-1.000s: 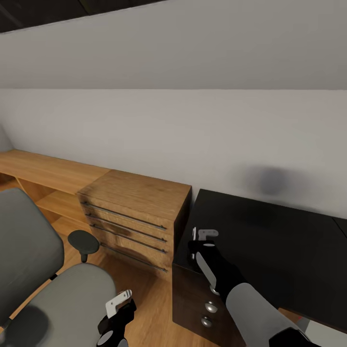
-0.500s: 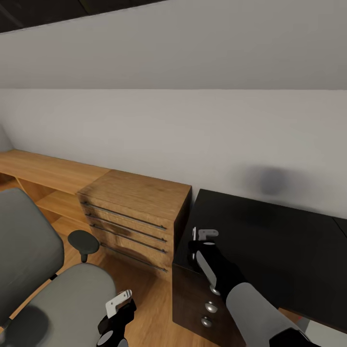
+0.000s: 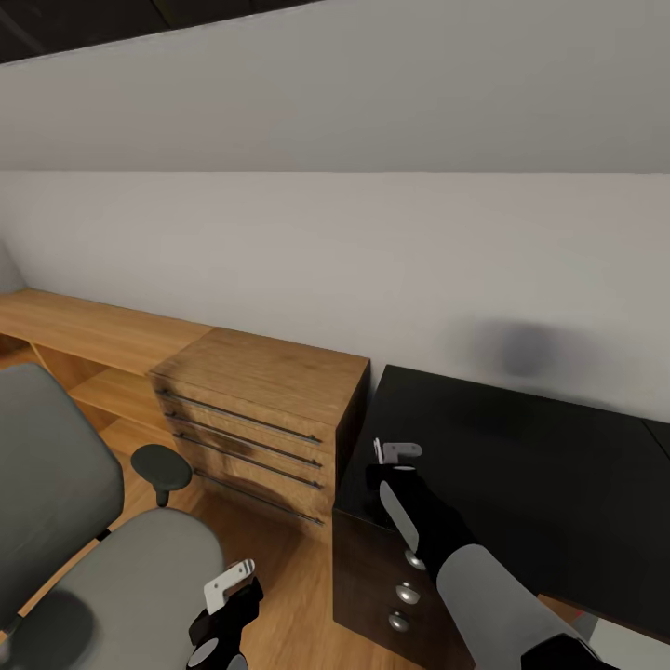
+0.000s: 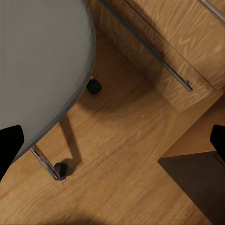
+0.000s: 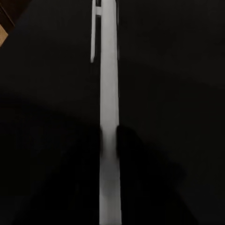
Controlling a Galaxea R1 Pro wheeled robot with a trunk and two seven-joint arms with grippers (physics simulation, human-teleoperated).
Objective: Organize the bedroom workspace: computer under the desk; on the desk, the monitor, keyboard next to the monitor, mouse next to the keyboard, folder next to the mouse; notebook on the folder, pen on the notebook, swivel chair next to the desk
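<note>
The right claw hovers over the near left corner of the glossy black surface, its fingers clamped on the pen, a thin white stick that stands roughly upright in the grip. Seen from the right wrist, the pen runs straight along the claw's line against the dark top, clip visible near its far end. Below that corner sits the black drawer unit with its round knobs. The left claw hangs low above the wooden floor, fingers apart and holding nothing, just beside the front edge of the swivel chair, whose grey seat is bare. A wooden chest of drawers stands between chair and surface, against the pale wall.
</note>
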